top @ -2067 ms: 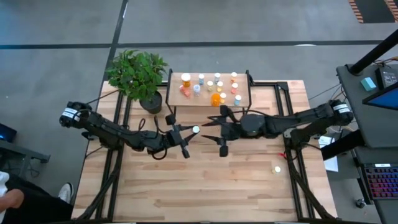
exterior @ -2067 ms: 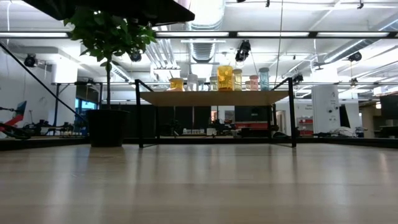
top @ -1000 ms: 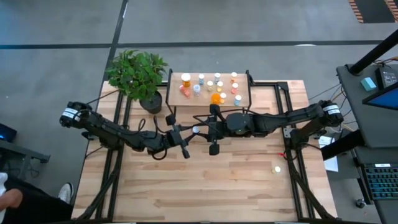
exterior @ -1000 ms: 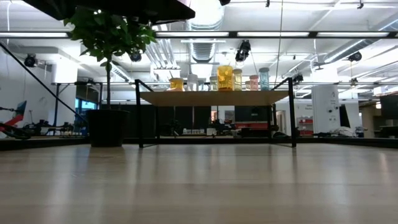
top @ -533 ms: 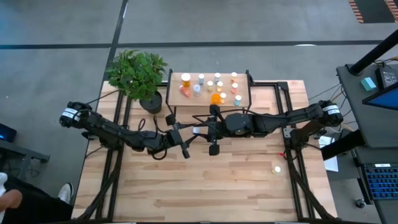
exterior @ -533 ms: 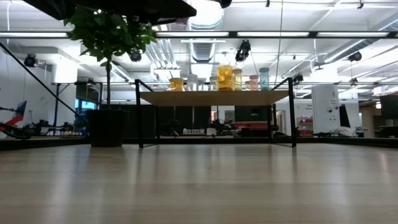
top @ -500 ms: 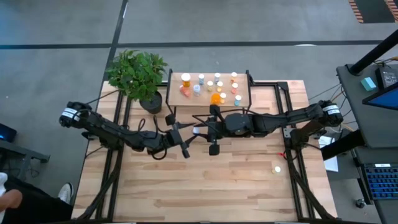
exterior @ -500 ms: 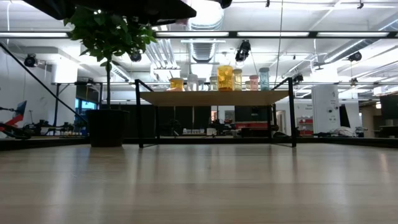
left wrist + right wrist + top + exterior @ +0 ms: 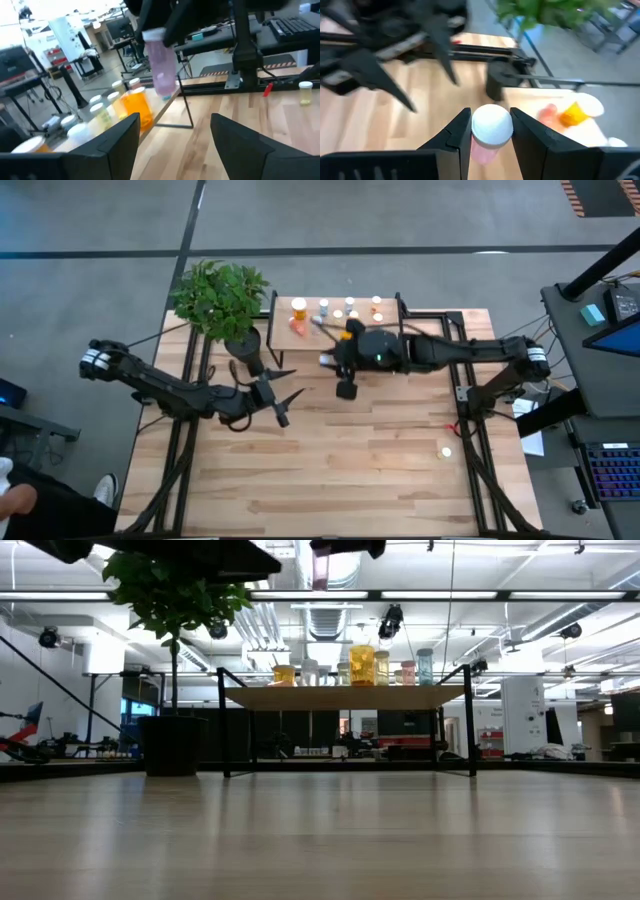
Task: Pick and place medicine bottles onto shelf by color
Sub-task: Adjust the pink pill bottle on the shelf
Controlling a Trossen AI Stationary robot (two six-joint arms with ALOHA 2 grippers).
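Right pincer (image 9: 490, 131) is pinching a pink medicine bottle (image 9: 162, 74) beside the shelf (image 9: 292, 332); left pincer (image 9: 283, 395) is hanging spread over the worktop (image 9: 330, 470).

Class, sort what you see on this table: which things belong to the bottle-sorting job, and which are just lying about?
Part of the job:
- pink bottle in the right claw
- bottles on the shelf
- shelf
- stray bottle on the table
- open left claw

Just lying about:
- potted plant
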